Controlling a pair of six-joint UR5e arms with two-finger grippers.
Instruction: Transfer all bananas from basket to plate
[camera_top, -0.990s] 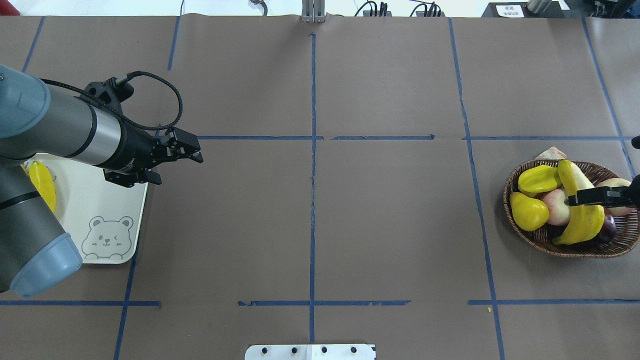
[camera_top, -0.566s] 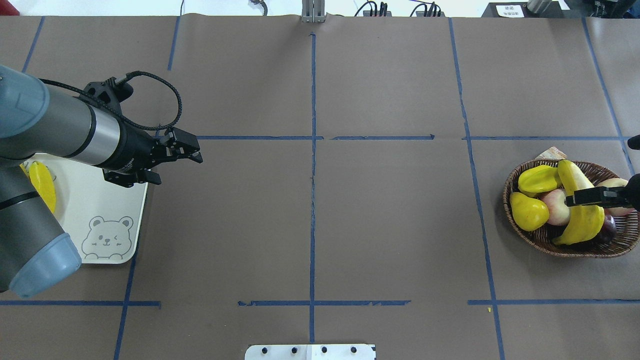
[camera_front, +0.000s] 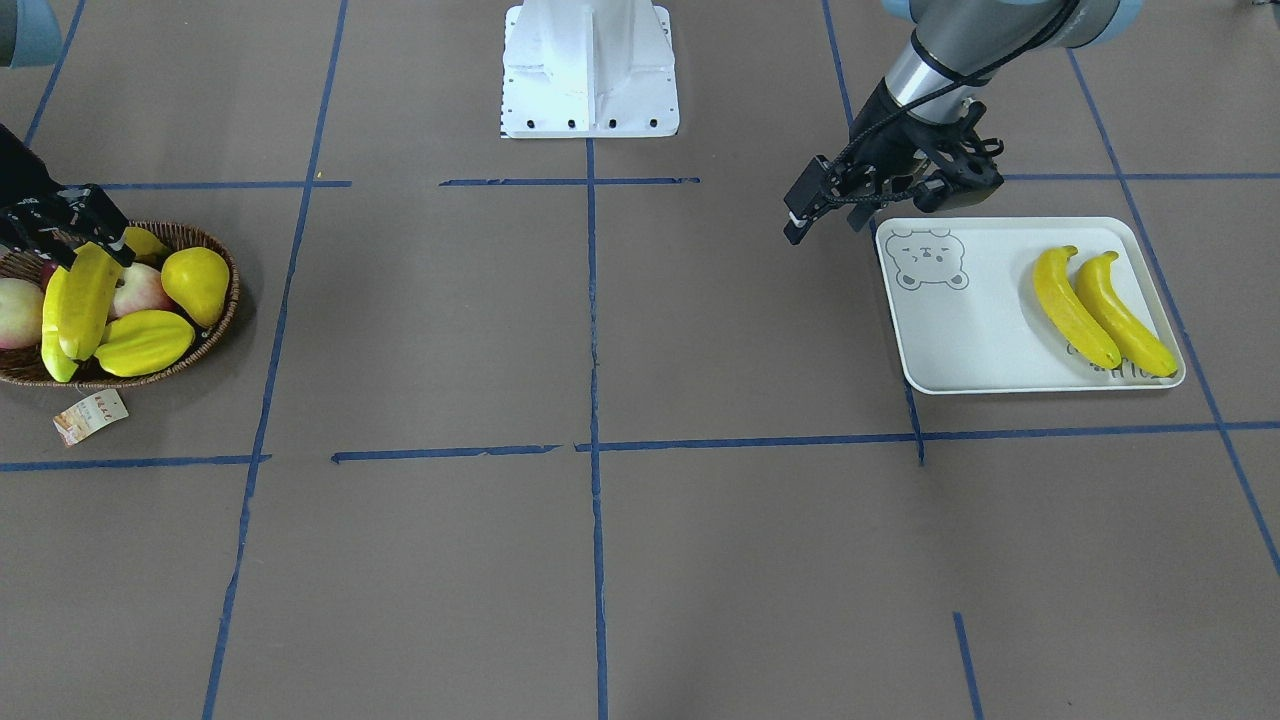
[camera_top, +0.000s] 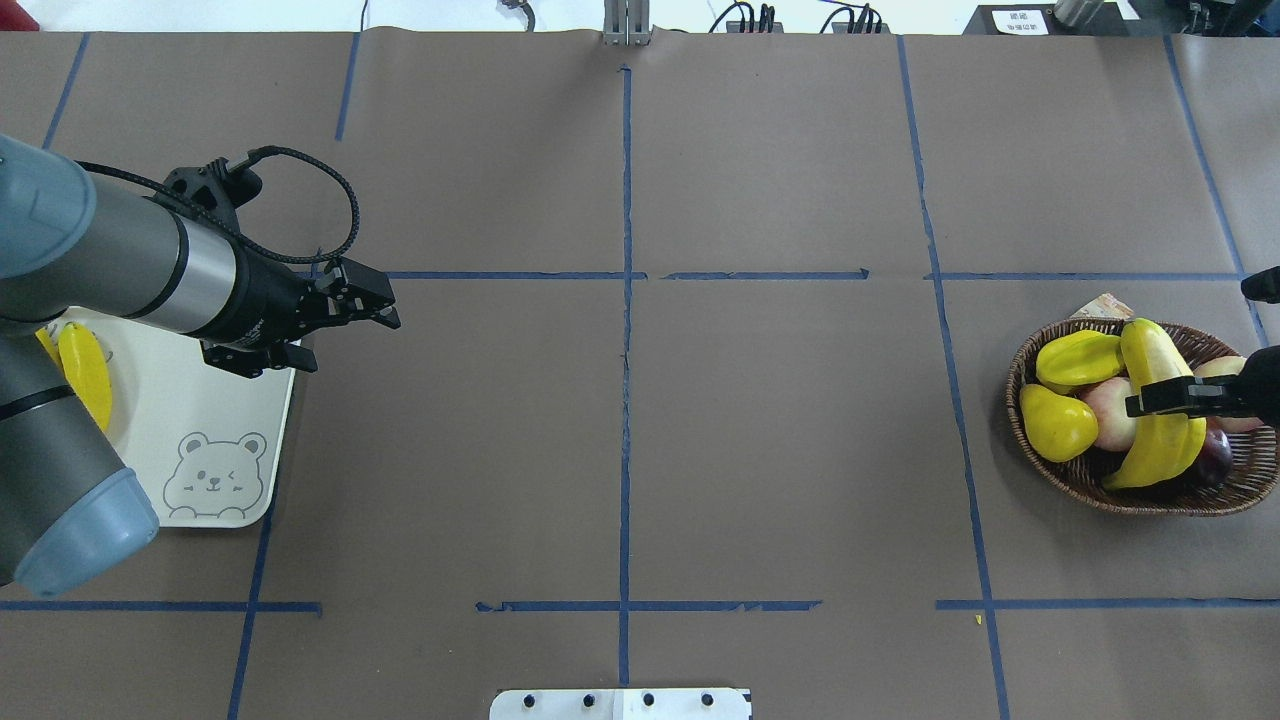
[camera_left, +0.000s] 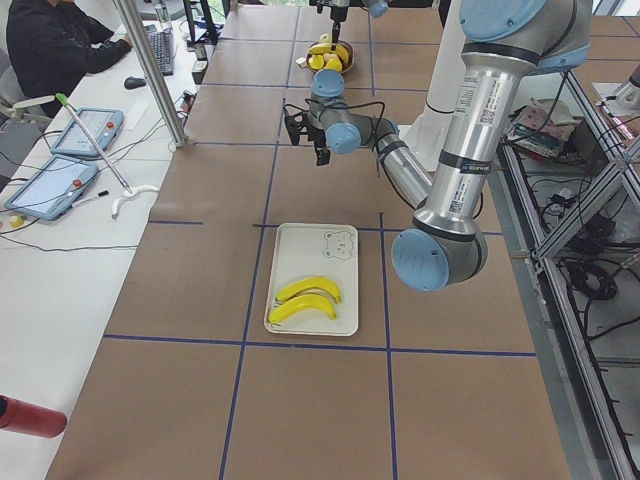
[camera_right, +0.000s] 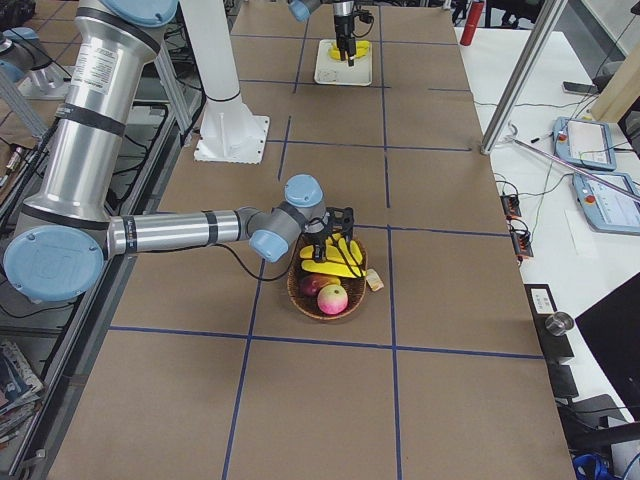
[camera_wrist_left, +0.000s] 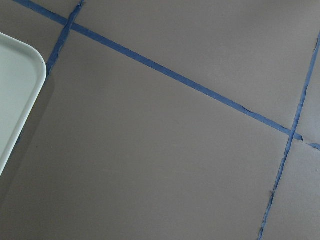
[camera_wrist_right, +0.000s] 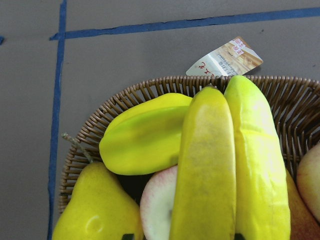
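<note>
Now, the right gripper (camera_top: 1150, 400) is closing around a banana (camera_wrist_right: 205, 165), its two fingertips showing at the bottom of the wrist view on either side of the fruit. That banana lies lengthwise over the other fruit in the basket (camera_top: 1075, 478), with a second banana (camera_wrist_right: 257, 150) pressed against its side. Next to them sit a ridged starfruit (camera_top: 1075, 360), a yellow pear (camera_top: 1055, 425) and a pink-and-white apple (camera_top: 1112, 412). A paper tag (camera_top: 1100, 305) pokes out from the basket's far rim onto the surface (camera_top: 780, 420). The basket itself rests close to the surface's right edge.

The left gripper (camera_top: 390, 308) hangs in the air with its fingers spread and nothing between them. It is over bare surface, just past the side of the plate (camera_front: 980, 340) that faces the middle. The plate lies flat near the surface's left edge, its bear-face drawing in the corner nearest the robot and the middle. A third banana (camera_front: 1072, 305) and a fourth banana (camera_front: 1125, 315) lie side by side, touching, at the plate's end toward the left edge. Blue tape lines (camera_top: 626, 350) cross the brown surface between plate and basket.
</note>
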